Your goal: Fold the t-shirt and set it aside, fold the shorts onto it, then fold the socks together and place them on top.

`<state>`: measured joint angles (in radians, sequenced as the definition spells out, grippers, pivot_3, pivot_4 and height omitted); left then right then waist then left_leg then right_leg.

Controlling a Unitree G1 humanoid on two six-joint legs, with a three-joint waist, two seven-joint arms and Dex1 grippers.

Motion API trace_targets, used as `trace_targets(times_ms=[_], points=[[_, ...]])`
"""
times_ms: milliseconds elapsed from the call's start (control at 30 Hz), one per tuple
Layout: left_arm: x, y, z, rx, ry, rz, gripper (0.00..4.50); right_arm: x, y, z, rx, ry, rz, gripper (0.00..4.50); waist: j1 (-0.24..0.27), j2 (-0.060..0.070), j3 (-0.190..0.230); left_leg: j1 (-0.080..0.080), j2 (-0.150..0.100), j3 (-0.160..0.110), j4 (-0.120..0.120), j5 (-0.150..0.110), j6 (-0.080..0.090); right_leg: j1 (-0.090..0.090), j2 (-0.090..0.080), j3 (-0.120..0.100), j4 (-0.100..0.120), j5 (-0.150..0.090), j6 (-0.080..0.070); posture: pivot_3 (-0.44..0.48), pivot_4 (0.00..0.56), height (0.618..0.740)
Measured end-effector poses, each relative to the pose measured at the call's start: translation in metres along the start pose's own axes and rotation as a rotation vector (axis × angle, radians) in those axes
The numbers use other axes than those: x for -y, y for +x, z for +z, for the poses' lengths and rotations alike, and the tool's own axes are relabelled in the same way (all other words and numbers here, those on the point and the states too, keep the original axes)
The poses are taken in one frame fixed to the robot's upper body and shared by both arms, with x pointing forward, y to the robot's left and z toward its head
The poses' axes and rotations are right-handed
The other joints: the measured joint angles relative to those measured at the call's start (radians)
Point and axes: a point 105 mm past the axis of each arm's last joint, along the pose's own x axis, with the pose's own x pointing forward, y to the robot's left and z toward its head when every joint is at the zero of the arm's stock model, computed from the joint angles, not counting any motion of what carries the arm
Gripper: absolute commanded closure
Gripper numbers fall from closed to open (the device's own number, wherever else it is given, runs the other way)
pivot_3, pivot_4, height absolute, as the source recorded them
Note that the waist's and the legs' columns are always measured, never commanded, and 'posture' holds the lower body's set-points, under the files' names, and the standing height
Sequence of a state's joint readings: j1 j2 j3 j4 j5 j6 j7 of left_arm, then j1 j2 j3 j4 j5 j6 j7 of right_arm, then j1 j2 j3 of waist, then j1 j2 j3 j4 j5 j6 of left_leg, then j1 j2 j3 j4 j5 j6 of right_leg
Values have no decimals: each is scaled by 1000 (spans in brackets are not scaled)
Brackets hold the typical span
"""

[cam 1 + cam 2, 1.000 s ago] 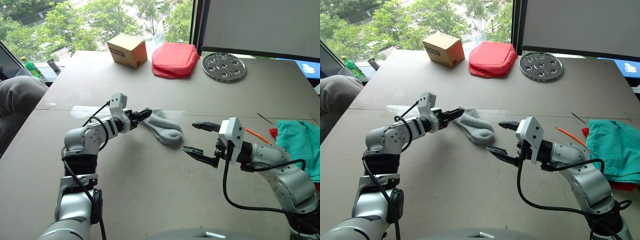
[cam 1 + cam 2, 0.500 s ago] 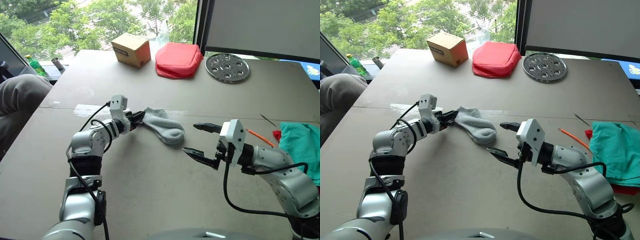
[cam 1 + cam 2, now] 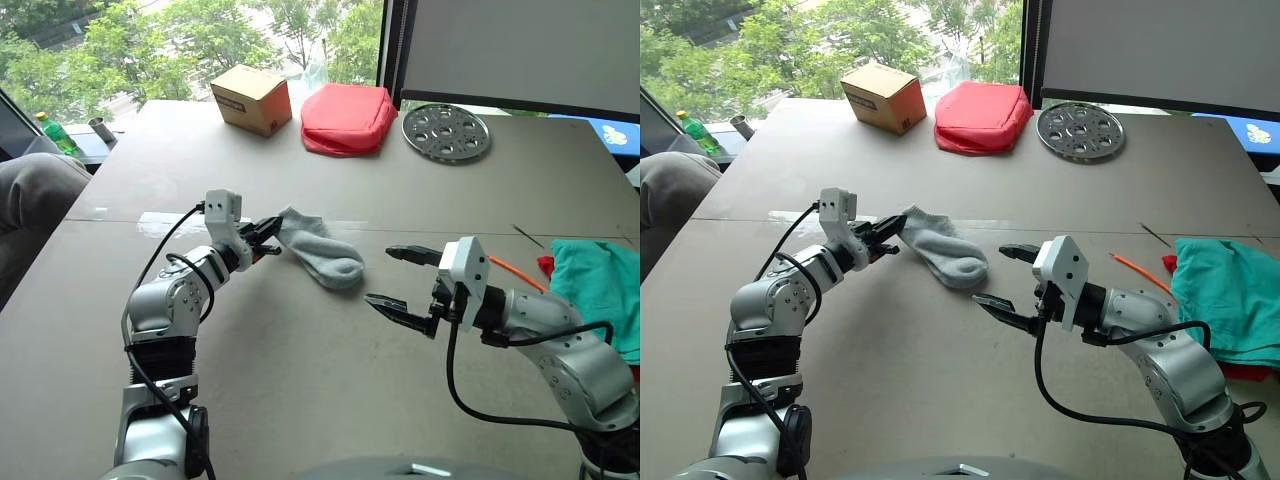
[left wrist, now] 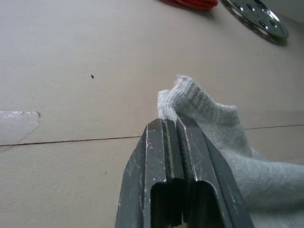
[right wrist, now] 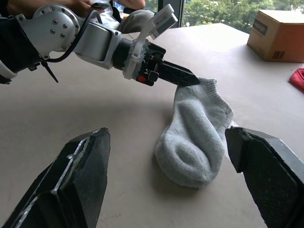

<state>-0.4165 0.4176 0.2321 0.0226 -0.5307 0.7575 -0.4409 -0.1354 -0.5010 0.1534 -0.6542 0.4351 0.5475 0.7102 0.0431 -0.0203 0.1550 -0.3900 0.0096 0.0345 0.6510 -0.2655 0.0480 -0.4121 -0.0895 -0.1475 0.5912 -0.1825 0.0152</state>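
Note:
The light grey socks [image 3: 322, 254] lie as one small heap in the middle of the table; I cannot tell the two apart. My left gripper [image 3: 272, 232] is shut on the ribbed cuff end of the socks [image 4: 209, 118], its fingers [image 4: 156, 156] pressed together around the knit. My right gripper [image 3: 380, 274] hovers open just right of the toe end, touching nothing. The teal shorts [image 3: 602, 290] lie folded at the right edge with an orange drawstring [image 3: 505, 268] sticking out. A bit of the red t-shirt [image 3: 1169, 265] peeks from under them.
At the far side stand a cardboard box [image 3: 253, 98], a puffy red pouch [image 3: 348, 118] and a perforated metal disc [image 3: 446, 132]. A person's grey-clad limb [image 3: 35, 190] rests at the left edge, with a green bottle [image 3: 52, 130] behind it.
My left gripper has closed on the cuff of the socks and its wrist has turned a little. The right arm has held still and open.

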Motion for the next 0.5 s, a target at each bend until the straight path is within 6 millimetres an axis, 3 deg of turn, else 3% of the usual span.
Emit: trace_targets(times_ms=[167,333,500], points=[[13,-2,0,21,26,-53,4432,1,0,0,5,-4,1,402,-4,0,0,0,0,0,0,3,4,0,1,0,0,0,0,0,150,739],[36,-10,0,35,172,-186,4432,0,0,0,11,-9,2,402,-4,0,0,0,0,0,0,1,2,0,0,0,0,-1,-2,0,150,739],[39,-13,-2,40,184,-205,4432,0,0,0,12,-12,2,402,-3,0,0,0,0,0,1,0,1,0,1,0,0,-2,-3,0,150,739]])
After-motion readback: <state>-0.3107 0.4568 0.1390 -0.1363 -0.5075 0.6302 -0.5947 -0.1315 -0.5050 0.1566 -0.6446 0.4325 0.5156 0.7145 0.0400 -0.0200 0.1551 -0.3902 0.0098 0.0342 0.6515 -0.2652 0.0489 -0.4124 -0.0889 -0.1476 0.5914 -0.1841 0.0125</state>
